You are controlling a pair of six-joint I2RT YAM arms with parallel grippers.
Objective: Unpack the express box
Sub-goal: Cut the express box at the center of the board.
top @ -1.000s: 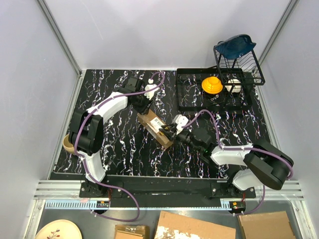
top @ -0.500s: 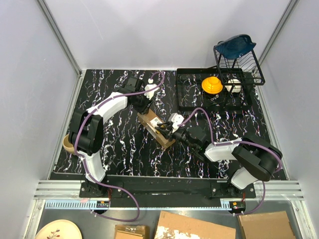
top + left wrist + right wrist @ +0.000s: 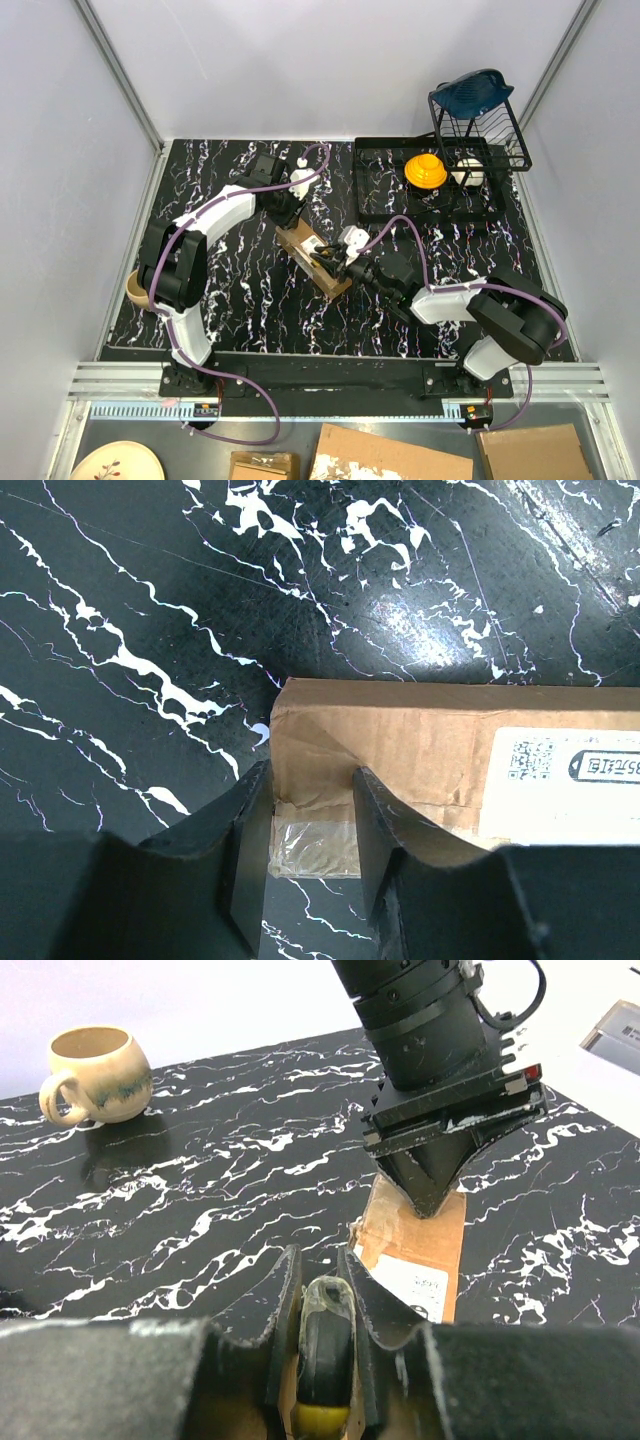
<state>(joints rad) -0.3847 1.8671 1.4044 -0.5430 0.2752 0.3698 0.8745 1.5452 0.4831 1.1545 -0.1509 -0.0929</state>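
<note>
The express box [image 3: 308, 250], a small brown carton with clear tape and a white label, lies slanted on the black marbled table. My left gripper [image 3: 288, 222] is at its far end. In the left wrist view its fingers [image 3: 250, 830] are closed on a taped corner of the box [image 3: 420, 745]. My right gripper [image 3: 332, 262] hovers over the box's near end, shut on a yellow-and-black utility knife [image 3: 325, 1345]. In the right wrist view the knife's tip points along the box [image 3: 425, 1250] toward the left gripper [image 3: 432, 1200].
A black wire dish rack [image 3: 380, 212] at the back right holds a yellow object [image 3: 425, 170], a white object and a blue one [image 3: 470, 92]. A beige mug [image 3: 135, 290] stands at the table's left edge. Torn cardboard pieces lie below the table's front edge.
My right gripper with the knife has moved left and forward over the box's near end, then stayed almost still. The left gripper and the box have not moved.
</note>
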